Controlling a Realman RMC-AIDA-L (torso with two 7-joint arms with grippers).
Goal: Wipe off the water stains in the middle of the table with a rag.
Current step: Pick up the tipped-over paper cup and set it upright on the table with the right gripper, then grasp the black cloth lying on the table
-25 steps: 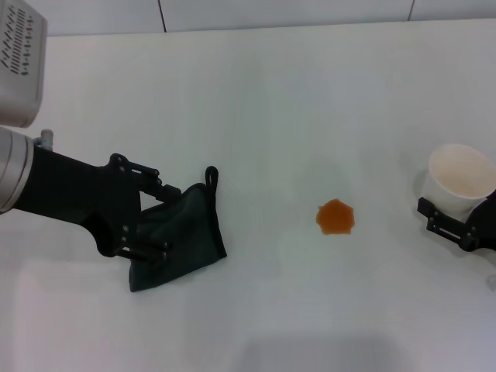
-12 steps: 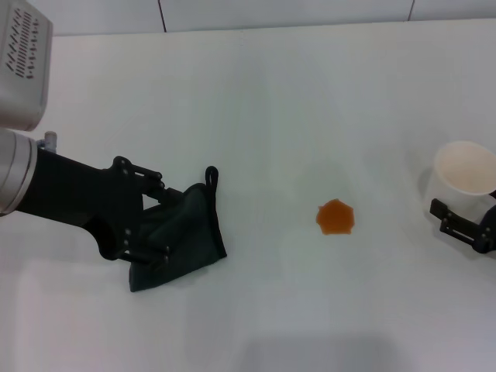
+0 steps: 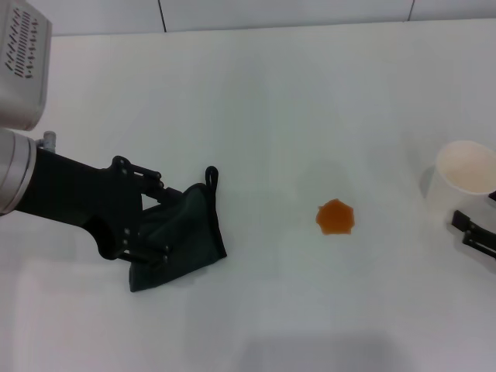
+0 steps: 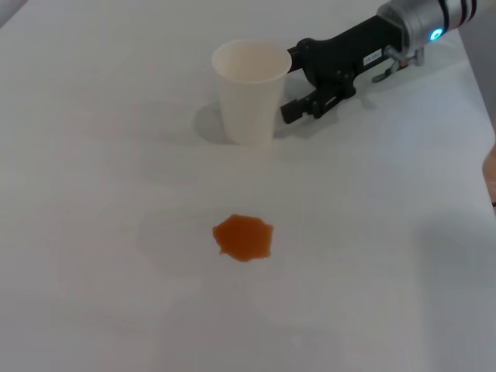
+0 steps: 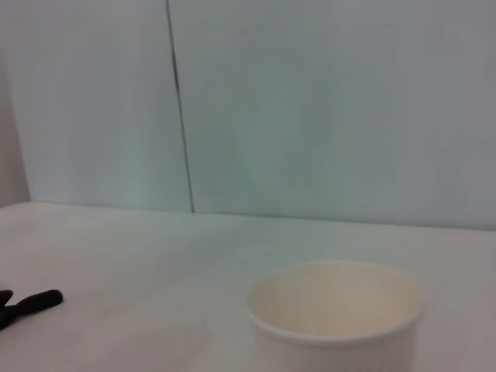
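Note:
The dark green rag point(image 3: 190, 232) lies on the white table point(image 3: 271, 116) at the left, its cord loop point(image 3: 211, 177) pointing to the back. My left gripper point(image 3: 159, 221) is low over the rag's left part, its fingers spread apart with bunched cloth between them. The small orange water stain point(image 3: 335, 218) sits mid-table, well right of the rag; it also shows in the left wrist view point(image 4: 243, 237). My right gripper point(image 3: 474, 232) is at the right edge, open and empty, just clear of the cup, as the left wrist view point(image 4: 294, 84) shows.
A white paper cup point(image 3: 467, 172) stands upright right of the stain; it also shows in the left wrist view point(image 4: 250, 89) and close up in the right wrist view point(image 5: 337, 310). A grey panelled wall point(image 5: 310, 108) backs the table.
My right gripper has drawn back from the cup towards the right edge, leaving the cup standing alone. My left gripper and the rag have barely moved.

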